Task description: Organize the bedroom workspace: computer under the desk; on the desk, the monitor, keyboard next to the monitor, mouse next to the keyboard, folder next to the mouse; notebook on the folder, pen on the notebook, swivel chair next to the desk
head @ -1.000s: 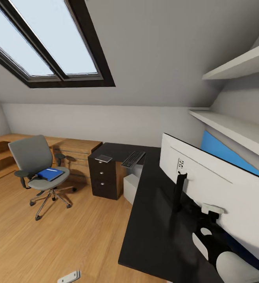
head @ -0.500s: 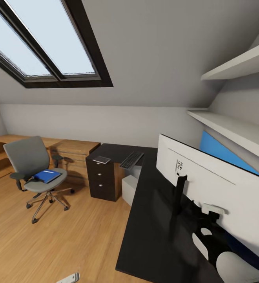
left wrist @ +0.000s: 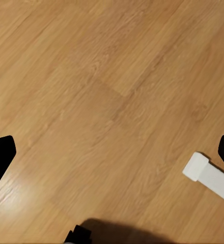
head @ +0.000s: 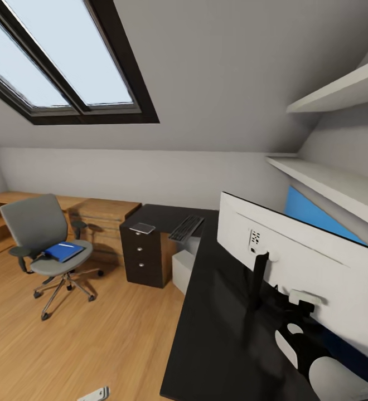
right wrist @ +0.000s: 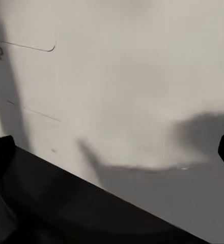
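The grey swivel chair [head: 36, 228] stands on the wood floor at the left, away from the desk, with the blue folder [head: 64, 252] and the white pen [head: 67, 245] on its seat. On the black desk [head: 217, 312] lie the grey notebook [head: 144, 228] and the keyboard [head: 187, 227]. The pale computer [head: 182, 270] sits under the desk. The monitor [head: 312, 267] stands on the desk with its white back to me. My right gripper [right wrist: 112, 152] is open, close to that back [right wrist: 132, 91]. My left gripper [left wrist: 114, 152] hangs open over bare floor. The mouse is out of view.
A dark three-drawer unit [head: 143, 259] holds up the desk's far end, beside low light-wood cabinets [head: 103, 223]. White shelves [head: 329, 184] run along the right wall above a blue panel [head: 309, 214]. A skylight [head: 56, 61] sits in the sloped ceiling. A white bar-shaped part [left wrist: 210, 178] lies low over the floor.
The whole picture has slid a little to the left, so the camera has moved. The things themselves hold their places.
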Motion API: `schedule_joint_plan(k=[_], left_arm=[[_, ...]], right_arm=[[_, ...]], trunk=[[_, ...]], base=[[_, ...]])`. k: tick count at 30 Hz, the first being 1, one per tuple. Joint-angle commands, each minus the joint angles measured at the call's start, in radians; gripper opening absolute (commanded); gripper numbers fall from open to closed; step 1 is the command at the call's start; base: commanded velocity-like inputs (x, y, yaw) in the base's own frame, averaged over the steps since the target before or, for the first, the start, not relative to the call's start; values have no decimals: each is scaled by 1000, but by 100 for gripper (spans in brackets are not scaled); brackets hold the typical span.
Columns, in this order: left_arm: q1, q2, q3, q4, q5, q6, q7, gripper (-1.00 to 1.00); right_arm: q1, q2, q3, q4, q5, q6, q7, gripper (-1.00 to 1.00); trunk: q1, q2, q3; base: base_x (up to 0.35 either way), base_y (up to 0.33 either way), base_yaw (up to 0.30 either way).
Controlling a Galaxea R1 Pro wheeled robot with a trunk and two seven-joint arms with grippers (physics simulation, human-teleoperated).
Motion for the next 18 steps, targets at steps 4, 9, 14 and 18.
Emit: schedule_joint_plan(k=[4, 9, 14, 18], left_arm=[[-1, 5, -4, -2, 7, 3, 9, 100], [-1, 12, -2, -3, 8, 2, 8, 100], [0, 22, -2, -3, 9, 2, 8, 100], [0, 25, -2, -3, 10, 2, 7, 100]], right_arm=[[-1, -8, 9, 0, -9, -1, -4, 100], [-1, -13, 9, -2, -9, 32, -2, 100], [-1, -24, 8, -5, -10, 64, -1, 100], [-1, -39, 8, -6, -11, 71, -1, 100]], trunk=[[1, -1, -2], [1, -1, -2], [1, -1, -2], [1, -1, -2]], base=[[117, -47, 0], [31, -12, 0], [79, -2, 0], [225, -1, 0]])
